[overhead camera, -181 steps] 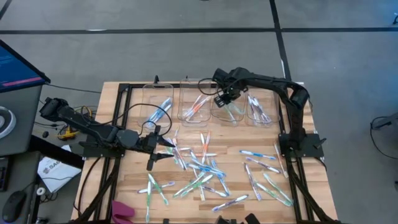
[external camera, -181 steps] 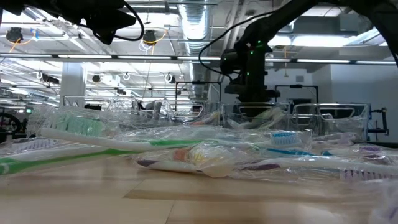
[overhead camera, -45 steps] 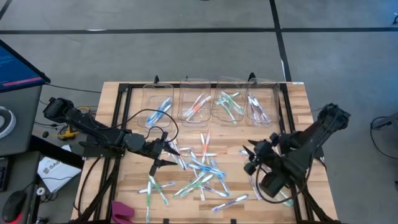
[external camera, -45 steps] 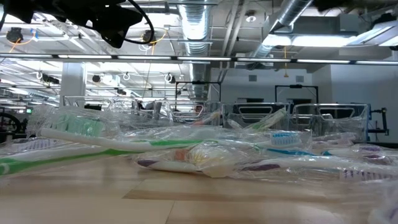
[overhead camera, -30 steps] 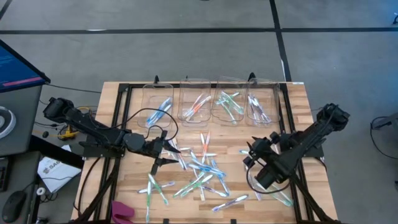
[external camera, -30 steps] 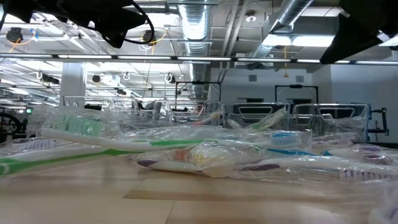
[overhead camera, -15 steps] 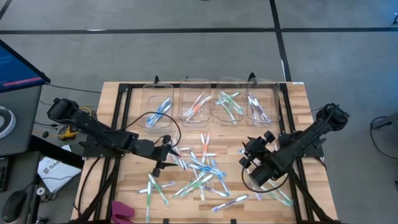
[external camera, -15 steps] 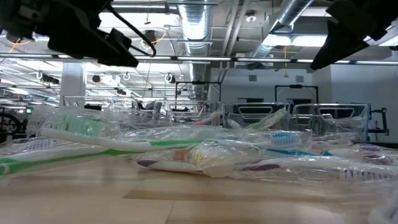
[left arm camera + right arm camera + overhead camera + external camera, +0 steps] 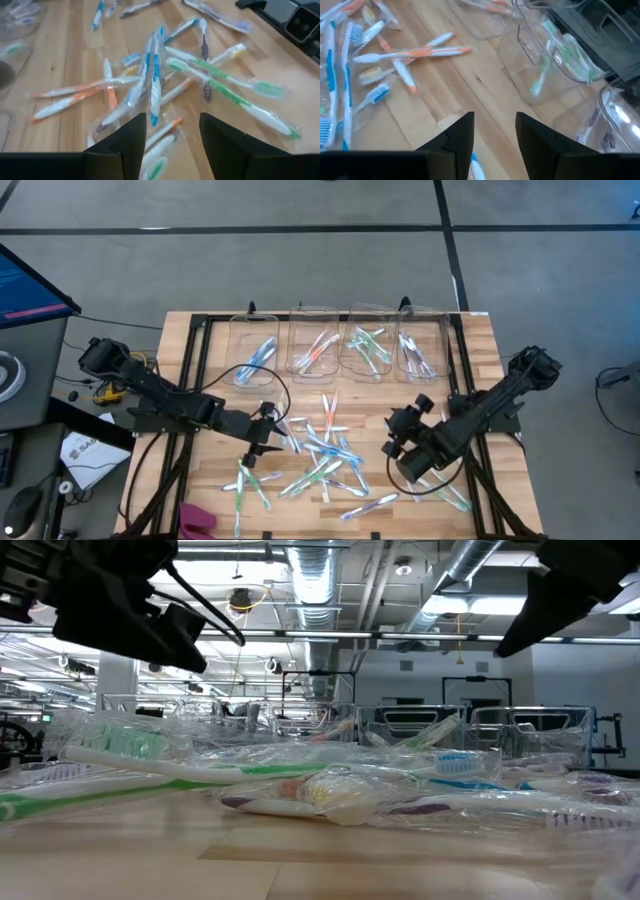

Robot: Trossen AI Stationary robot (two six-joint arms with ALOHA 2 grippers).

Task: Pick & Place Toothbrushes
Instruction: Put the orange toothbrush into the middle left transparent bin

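Many wrapped toothbrushes [image 9: 322,452] lie loose in the middle of the wooden table, and a few more [image 9: 432,470] lie toward its right. Blue, orange, green and white ones show in the left wrist view [image 9: 155,85]. My left gripper [image 9: 262,438] hovers open over the left part of the pile, above an orange-tipped brush [image 9: 167,131]. My right gripper [image 9: 392,440] hovers open just right of the pile, over bare wood near an orange brush [image 9: 415,52]. Neither gripper touches anything.
Clear bins [image 9: 335,348] stand in a row along the far edge, holding sorted blue, orange, green and purple brushes; the green bin shows in the right wrist view [image 9: 555,55]. A black frame [image 9: 195,370] runs around the table. A pink object [image 9: 197,520] lies at the near left edge.
My left gripper has moved toward the table's near edge and come down over the pile's left part. My right gripper has moved back from the bins toward the near edge and risen a little. Both have stayed open. No toothbrush has moved.
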